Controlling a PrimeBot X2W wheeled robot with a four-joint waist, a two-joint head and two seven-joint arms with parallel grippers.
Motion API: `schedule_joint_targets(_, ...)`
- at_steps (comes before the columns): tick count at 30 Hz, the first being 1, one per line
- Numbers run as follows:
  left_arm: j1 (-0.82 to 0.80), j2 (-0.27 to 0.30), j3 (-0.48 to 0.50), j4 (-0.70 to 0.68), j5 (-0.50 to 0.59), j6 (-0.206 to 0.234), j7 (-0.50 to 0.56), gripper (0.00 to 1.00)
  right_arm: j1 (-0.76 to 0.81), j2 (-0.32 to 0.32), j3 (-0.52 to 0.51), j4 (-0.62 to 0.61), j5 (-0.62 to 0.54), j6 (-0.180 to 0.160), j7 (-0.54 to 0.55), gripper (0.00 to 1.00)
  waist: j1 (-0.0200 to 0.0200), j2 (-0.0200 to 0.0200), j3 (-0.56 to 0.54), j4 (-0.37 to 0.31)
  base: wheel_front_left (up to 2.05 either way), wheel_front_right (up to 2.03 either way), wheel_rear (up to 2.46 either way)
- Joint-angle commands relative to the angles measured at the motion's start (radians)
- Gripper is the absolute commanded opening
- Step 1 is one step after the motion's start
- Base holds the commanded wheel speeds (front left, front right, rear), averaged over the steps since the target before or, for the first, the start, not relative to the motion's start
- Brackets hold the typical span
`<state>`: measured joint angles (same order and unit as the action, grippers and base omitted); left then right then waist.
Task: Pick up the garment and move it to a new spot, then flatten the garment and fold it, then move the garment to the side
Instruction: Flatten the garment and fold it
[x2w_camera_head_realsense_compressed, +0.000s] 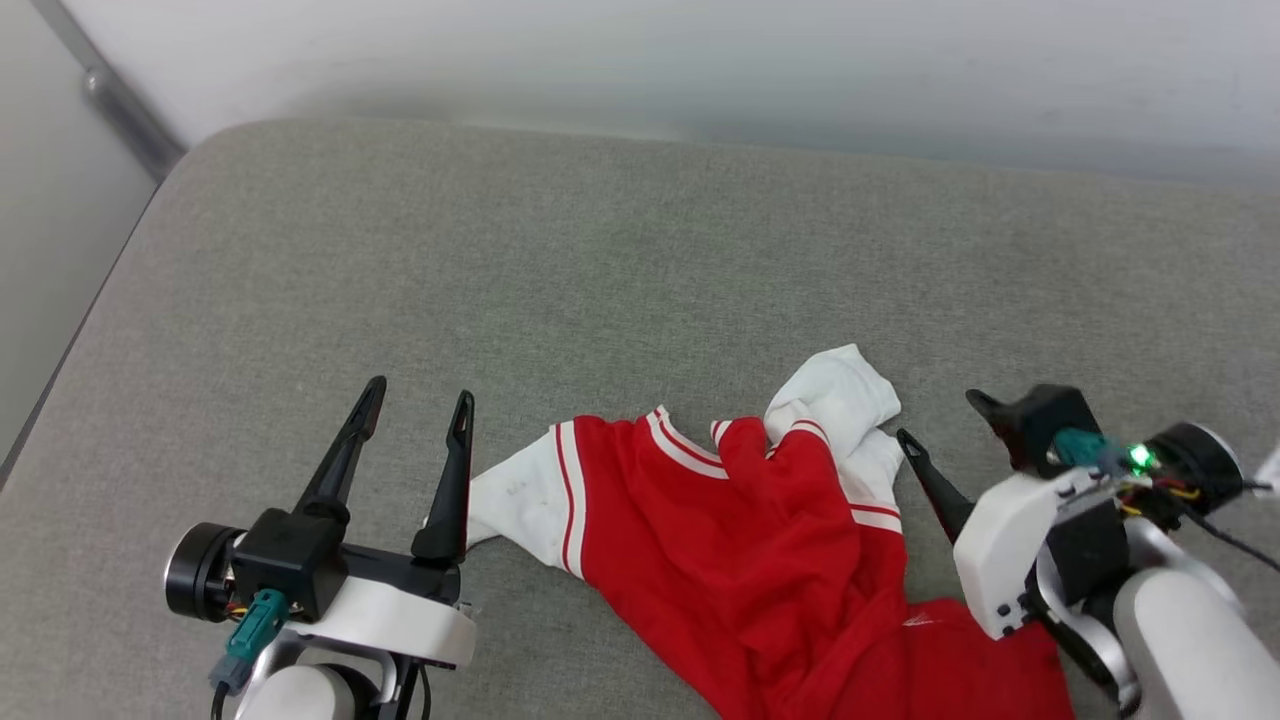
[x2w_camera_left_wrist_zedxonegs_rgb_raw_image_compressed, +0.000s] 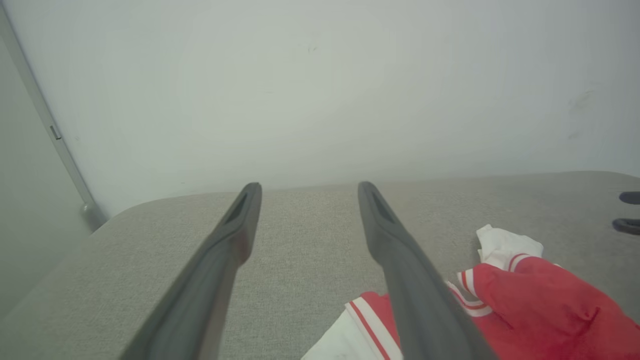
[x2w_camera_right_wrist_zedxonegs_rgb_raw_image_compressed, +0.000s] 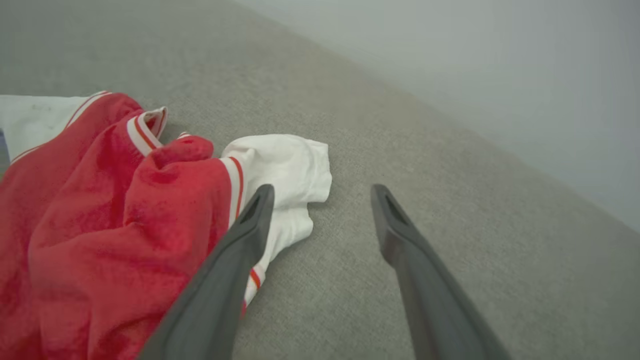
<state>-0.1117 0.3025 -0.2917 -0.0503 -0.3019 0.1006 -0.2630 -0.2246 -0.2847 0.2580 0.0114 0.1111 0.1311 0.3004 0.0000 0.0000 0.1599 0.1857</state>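
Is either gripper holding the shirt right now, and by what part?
Nothing is held. The left gripper and right gripper are open, either side of the shirt.

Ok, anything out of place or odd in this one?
Only the garment: it lies crumpled and bunched on the grey surface, one white sleeve folded over. The left gripper and right gripper stand open beside it, holding nothing.

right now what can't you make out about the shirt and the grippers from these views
- Head view: the garment runs past the bottom edge, so its lower part is cut off.
- Head view: whether the left gripper touches the white sleeve cannot be told.
- Left wrist view: that gripper's own finger covers part of the sleeve.
- Right wrist view: the garment runs off the left and bottom edges.
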Motion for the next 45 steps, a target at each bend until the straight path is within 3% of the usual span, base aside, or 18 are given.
schedule_joint_targets(1, -0.008, -0.008, 0.007, 0.0, 0.007, -0.007, -0.002, 1.0, -0.038, -0.025, 0.026, -0.002, 0.031, -0.001, 0.061, 1.0, 0.0, 0.0, 0.024, 0.022, 0.0, 0.0, 0.0)
schedule_joint_targets(3, -0.016, -0.025, 0.016, 0.003, 0.02, -0.022, -0.002, 1.0, -0.112, -0.091, 0.1, 0.0, 0.092, -0.001, 0.226, 1.0, 0.0, 0.0, 0.043, 0.04, 0.0, 0.0, 0.0)
schedule_joint_targets(7, -0.027, -0.06, 0.037, 0.008, 0.043, -0.048, -0.002, 1.0, -0.244, -0.139, 0.163, 0.029, 0.222, -0.001, 0.482, 1.0, 0.0, 0.0, 0.081, 0.084, 0.0, 0.0, 0.0)
schedule_joint_targets(13, -0.045, -0.11, 0.065, 0.017, 0.068, -0.085, -0.002, 1.0, -0.387, -0.165, 0.218, 0.121, 0.299, -0.001, 0.712, 1.0, 0.0, 0.0, 0.13, 0.152, 0.0, 0.0, 0.0)
schedule_joint_targets(17, -0.054, -0.138, 0.082, 0.018, 0.084, -0.11, -0.002, 1.0, -0.425, -0.179, 0.249, 0.2, 0.3, -0.001, 0.772, 1.0, 0.0, 0.0, 0.153, 0.187, 0.0, 0.0, 0.0)
schedule_joint_targets(18, -0.057, -0.155, 0.095, 0.02, 0.098, -0.127, -0.002, 1.0, -0.423, -0.191, 0.277, 0.265, 0.3, -0.001, 0.773, 1.0, 0.0, 0.0, 0.164, 0.205, 0.0, 0.0, 0.0)
schedule_joint_targets(25, -0.051, -0.181, 0.127, 0.024, 0.126, -0.152, -0.002, 1.0, -0.361, -0.192, 0.339, 0.388, 0.32, -0.001, 0.735, 1.0, 0.0, 0.0, 0.178, 0.211, 0.0, 0.0, 0.0)
schedule_joint_targets(26, -0.052, -0.184, 0.13, 0.026, 0.13, -0.155, -0.002, 1.0, -0.35, -0.195, 0.351, 0.401, 0.327, 0.0, 0.736, 0.55, 0.0, 0.0, 0.177, 0.208, 0.0, 0.0, 0.0)
schedule_joint_targets(28, -0.055, -0.189, 0.138, 0.03, 0.138, -0.159, -0.002, 1.0, -0.333, -0.206, 0.37, 0.415, 0.342, 0.0, 0.73, 0.0, 0.0, 0.0, 0.171, 0.199, 0.0, 0.0, 0.0)
schedule_joint_targets(36, -0.032, -0.186, 0.174, 0.043, 0.16, -0.178, -0.002, 1.0, -0.323, -0.286, 0.301, 0.405, 0.339, -0.001, 0.633, 0.0, 0.0, 0.0, 0.107, 0.121, 0.0, 0.0, 0.0)
schedule_joint_targets(45, -0.002, -0.179, 0.201, 0.047, 0.176, -0.19, -0.002, 1.0, -0.225, -0.349, 0.109, 0.355, 0.29, -0.001, 0.567, 0.0, 0.0, 0.0, 0.041, 0.008, 0.0, 0.0, 0.0)
